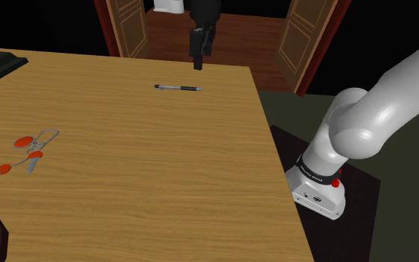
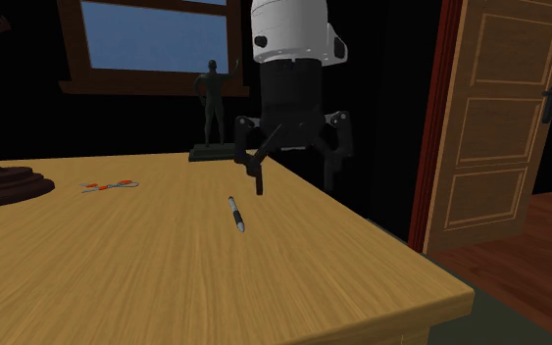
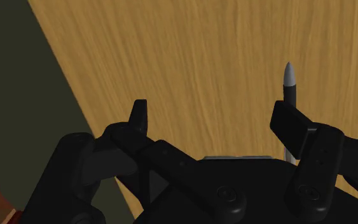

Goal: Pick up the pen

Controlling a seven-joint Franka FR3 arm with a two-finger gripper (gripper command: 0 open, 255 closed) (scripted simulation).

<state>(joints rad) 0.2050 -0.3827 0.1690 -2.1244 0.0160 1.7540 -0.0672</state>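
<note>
Two black fingers (image 3: 139,118) of the gripper (image 2: 295,172) are seen spread wide apart, and nothing is clasped between them. The gripper is held above the table (image 1: 163,193), close to a corner of the top, and no contact with the surface can be made out. The pen (image 2: 236,214) is laid flat on the wood, apart from the fingers. In the wrist view its shaft is partly covered by one fingertip rather than lined up with the gap, and its pale grey, tapered tip is seen beyond that fingertip. In the shoulder view the pen is found just on the near side of the gripper, roughly parallel to the table's far edge. It is drawn as a slim, straight rod, part grey and part black. The table top is rendered in light wood with a fine, straight grain and a crisp, square edge, and past that edge a dull olive floor (image 3: 37,95) is shown next to the other finger. Bare wood is left all around the pen. Some small metal pieces with orange parts (image 1: 25,152) are placed well apart from it, a dark statuette (image 2: 212,108) is stood at the table's back edge, and a panelled wooden door (image 2: 499,127) is set beyond the corner.
</note>
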